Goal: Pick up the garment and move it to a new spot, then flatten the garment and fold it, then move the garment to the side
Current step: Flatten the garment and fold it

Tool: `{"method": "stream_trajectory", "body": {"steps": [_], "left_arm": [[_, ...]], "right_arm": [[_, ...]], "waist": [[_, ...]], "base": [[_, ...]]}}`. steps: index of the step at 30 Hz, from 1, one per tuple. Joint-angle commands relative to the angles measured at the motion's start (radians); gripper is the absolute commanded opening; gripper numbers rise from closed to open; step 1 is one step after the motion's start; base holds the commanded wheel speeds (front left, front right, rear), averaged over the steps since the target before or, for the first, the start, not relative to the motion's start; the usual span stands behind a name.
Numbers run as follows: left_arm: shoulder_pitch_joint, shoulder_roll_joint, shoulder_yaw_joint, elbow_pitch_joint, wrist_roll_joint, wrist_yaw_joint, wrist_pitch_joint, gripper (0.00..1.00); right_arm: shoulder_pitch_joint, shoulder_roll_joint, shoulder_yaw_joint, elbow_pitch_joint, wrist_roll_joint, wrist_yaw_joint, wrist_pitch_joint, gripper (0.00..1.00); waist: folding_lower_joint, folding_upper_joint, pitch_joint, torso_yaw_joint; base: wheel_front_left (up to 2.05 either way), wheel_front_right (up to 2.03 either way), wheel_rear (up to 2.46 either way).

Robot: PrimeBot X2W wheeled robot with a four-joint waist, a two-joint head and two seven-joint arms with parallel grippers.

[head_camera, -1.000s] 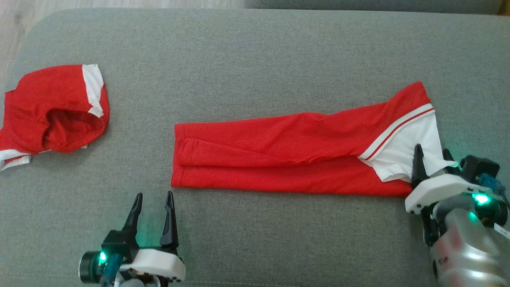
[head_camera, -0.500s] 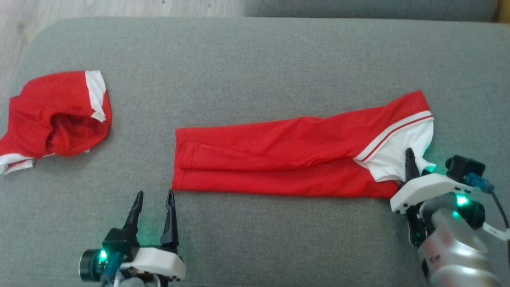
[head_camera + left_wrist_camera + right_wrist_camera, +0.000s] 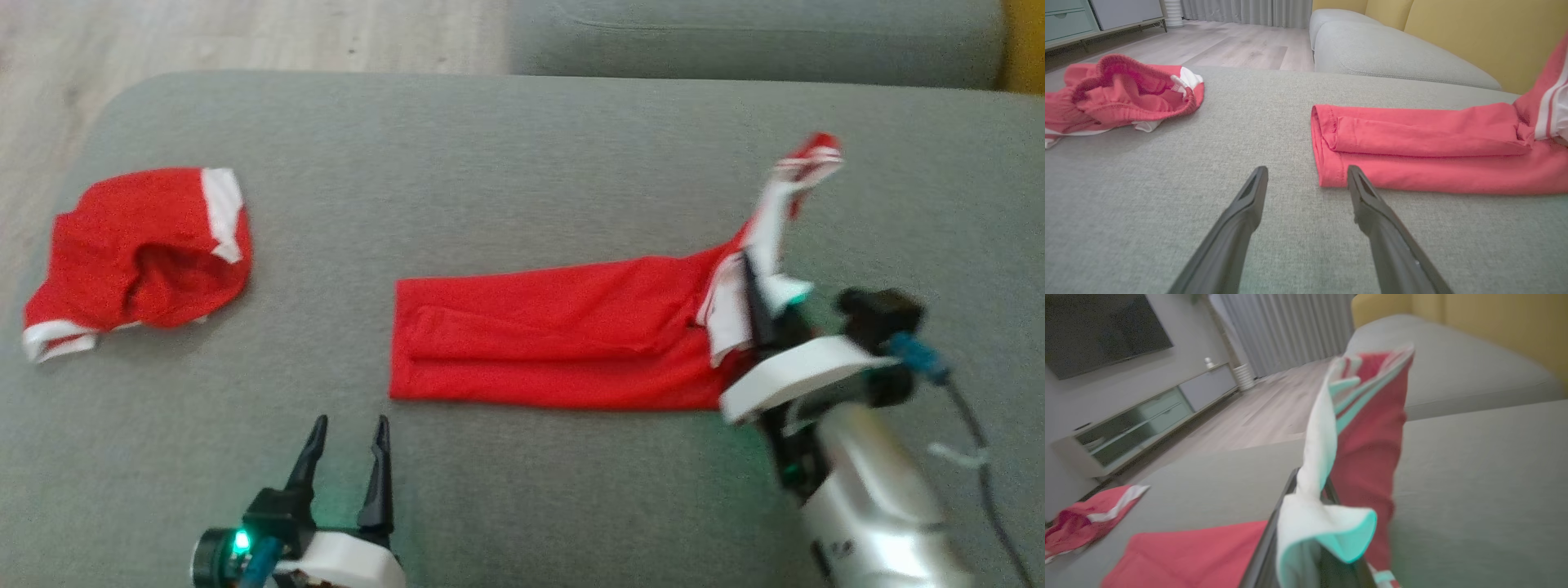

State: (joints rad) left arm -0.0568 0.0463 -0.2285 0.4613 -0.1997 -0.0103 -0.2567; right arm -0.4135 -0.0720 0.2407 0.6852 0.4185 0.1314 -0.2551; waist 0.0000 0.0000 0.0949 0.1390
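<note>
1. Clearly, in the head view, the right gripper (image 3: 755,298) is pinching the white-trimmed right end of the red garment (image 3: 555,343), jaws pressed together on the cloth, and is holding that end raised above the grey cushion (image 3: 522,163). The rest of the garment is lying as a long folded strip across the middle of the cushion. The left gripper (image 3: 349,426) is hovering just near of the strip's left end, jaws spread and empty. A second red piece (image 3: 139,253) is lying crumpled at the far left, well apart.

2. In the left wrist view, the left gripper (image 3: 1307,171) is showing its two fingers wide apart, the right one almost at the garment's (image 3: 1433,151) near-left corner. The layered edges there are lying tidy.

3. In the right wrist view, which is blurred, the right gripper (image 3: 1309,486) is clamping a curl of white trim (image 3: 1318,522), with the red panel hanging upright beyond it.

4. The step in hand is probably folding the right end over leftward. Doing it well means:
   - carrying the pinched end in a low arc
   - keeping it square to the strip's long edges
   - going slowly, since the grip seems to be taking only a little trim
   - steadying the left end with the free gripper so the strip is not sliding
</note>
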Motion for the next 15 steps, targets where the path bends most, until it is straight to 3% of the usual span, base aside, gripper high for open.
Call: {"method": "stream_trajectory", "body": {"steps": [1,7,15], "left_arm": [[-0.017,0.004,0.012,-0.024,-0.01,-0.003,-0.005,1.0],[-0.021,0.004,-0.051,-0.006,-0.009,-0.011,-0.005,1.0],[-0.014,0.004,-0.094,0.009,-0.009,-0.013,-0.005,1.0]], "right_arm": [[0.001,0.016,0.07,-0.041,0.041,-0.001,-0.002,0.0],[-0.009,0.021,0.247,-0.057,0.188,-0.001,0.018,0.0],[-0.071,0.022,0.353,0.019,0.315,-0.001,0.005,0.0]], "waist": [[0.0,0.0,-0.005,0.045],[0.0,0.0,-0.005,0.192],[0.0,0.0,-0.008,0.373]], "base": [[0.0,0.0,0.0],[0.0,0.0,0.0],[0.0,0.0,0.0]]}}
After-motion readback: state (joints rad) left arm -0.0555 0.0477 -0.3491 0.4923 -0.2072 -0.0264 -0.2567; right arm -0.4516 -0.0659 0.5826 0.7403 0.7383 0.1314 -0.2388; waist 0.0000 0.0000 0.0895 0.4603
